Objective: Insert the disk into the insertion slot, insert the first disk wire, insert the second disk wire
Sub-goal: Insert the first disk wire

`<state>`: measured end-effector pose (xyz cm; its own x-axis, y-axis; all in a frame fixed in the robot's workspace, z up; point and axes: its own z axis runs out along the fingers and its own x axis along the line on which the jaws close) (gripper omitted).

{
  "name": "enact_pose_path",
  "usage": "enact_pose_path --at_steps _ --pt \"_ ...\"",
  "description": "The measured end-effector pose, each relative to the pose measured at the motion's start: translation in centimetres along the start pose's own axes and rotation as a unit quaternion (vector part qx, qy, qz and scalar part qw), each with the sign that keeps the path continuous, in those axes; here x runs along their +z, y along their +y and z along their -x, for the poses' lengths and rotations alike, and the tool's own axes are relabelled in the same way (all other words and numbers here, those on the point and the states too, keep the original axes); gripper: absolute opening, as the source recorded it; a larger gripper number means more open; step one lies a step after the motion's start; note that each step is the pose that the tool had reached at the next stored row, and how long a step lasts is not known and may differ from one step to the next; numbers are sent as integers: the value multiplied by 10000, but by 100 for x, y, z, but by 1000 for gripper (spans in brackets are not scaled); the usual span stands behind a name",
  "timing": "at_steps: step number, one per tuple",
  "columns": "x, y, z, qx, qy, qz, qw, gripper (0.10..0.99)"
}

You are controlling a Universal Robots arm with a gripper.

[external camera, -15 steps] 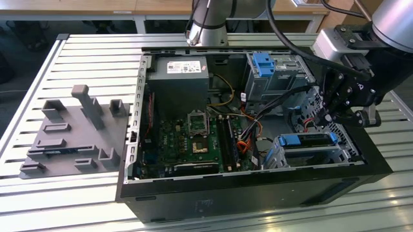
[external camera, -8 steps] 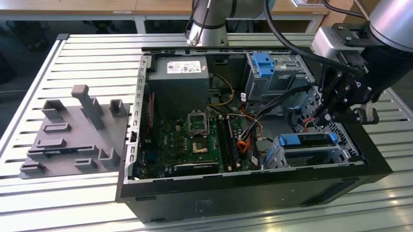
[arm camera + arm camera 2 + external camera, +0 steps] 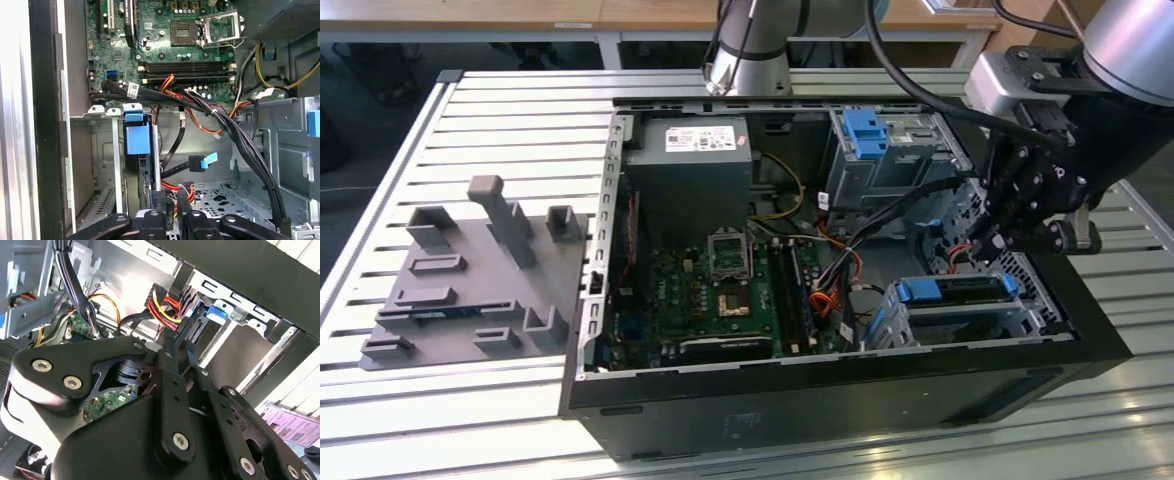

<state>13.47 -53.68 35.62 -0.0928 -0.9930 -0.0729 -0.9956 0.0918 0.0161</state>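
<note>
Beside the seated disk (image 3: 137,140), arm (image 3: 1137,40) angled down, gripper (image 3: 171,201) clenched on disk wire (image 3: 166,302)

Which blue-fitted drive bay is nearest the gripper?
The insertion slot holding the disk in its blue caddy; the gripper hangs just above it in the exterior view. The taller grey bay with the blue bracket sits farther off.

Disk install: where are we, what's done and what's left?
Done: the disk looks seated in the insertion slot. In hand: the end effector is at the red-and-yellow wire right beside the disk; I can't tell whether its plug is home. Left: the black cable with the blue-tabbed plug hangs loose in the case, apparently not connected to the disk.
</note>
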Motion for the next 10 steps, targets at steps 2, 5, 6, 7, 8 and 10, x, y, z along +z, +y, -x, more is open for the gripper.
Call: enact_pose_path --at_steps 2,5,6,7,8,10 --pt "6 -13 4 64 16 -6 10000 239" --pt "16 -26 5 177 76 -20 9998 239" --pt "20 -29 5 218 87 -24 9997 239" --pt "24 -31 9 253 89 -27 9996 239" --pt "28 -31 14 283 89 -29 9996 239" --pt "42 -32 24 344 87 -32 9994 239"
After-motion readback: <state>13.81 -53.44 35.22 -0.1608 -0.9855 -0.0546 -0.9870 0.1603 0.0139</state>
